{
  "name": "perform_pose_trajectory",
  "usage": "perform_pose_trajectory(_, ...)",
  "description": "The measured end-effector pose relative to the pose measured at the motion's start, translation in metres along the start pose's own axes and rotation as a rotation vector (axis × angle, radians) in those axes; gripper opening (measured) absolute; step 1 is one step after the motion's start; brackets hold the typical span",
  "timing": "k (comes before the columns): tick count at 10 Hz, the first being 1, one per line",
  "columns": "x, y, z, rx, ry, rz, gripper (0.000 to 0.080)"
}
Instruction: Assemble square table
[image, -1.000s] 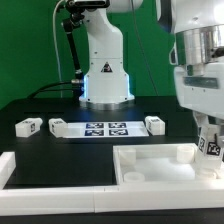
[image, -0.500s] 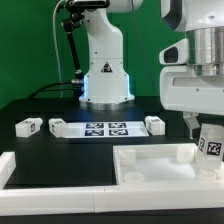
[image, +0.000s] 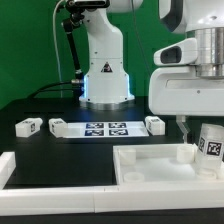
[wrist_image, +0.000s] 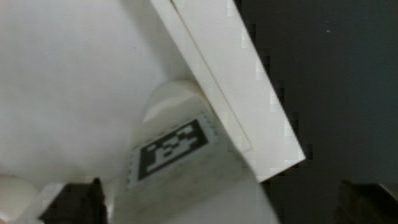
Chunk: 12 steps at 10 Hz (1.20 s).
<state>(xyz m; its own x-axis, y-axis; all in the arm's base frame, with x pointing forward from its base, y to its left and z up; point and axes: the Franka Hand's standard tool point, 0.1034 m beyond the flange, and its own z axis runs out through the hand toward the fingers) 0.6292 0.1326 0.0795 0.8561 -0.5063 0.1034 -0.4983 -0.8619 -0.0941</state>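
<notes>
Tagged leg (image: 211, 146) stands inside slab (image: 140, 153), beside its rim.

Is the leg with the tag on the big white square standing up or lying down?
Standing up: the leg rises upright from the square slab's corner, tag facing the camera.

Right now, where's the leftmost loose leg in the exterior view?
The leftmost leg lies at the exterior view's far left. Just to its right is a second leg, which sits between it and the marker board.
</notes>
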Motion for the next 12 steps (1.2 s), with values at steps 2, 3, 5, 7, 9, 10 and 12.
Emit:
perform_pose_trajectory(2, 0.0, 0.0, 0.0, 0.001, -0.001, 0.014, 0.0524)
perform_pose_trajectory(3, -0.001, -0.001, 0.0, 0.007, -0.006, 0.117, 0.0388)
perform_pose_trajectory(5, -0.001, 0.005, 0.001, -0.006, -0.015, 0.216, 0.031)
perform_pose_trajectory(7, 0.006, 0.014, 0.003, 0.016, -0.028, 0.428, 0.03)
perform_pose_trajectory(9, 0.011, 0.021, 0.006, 0.031, -0.037, 0.589, 0.0296)
perform_pose_trajectory(10, 0.013, 0.024, 0.007, 0.039, -0.053, 0.72, 0.0296)
perform_pose_trajectory(12, 0.012, 0.028, 0.008, 0.061, -0.094, 1.01, 0.0296)
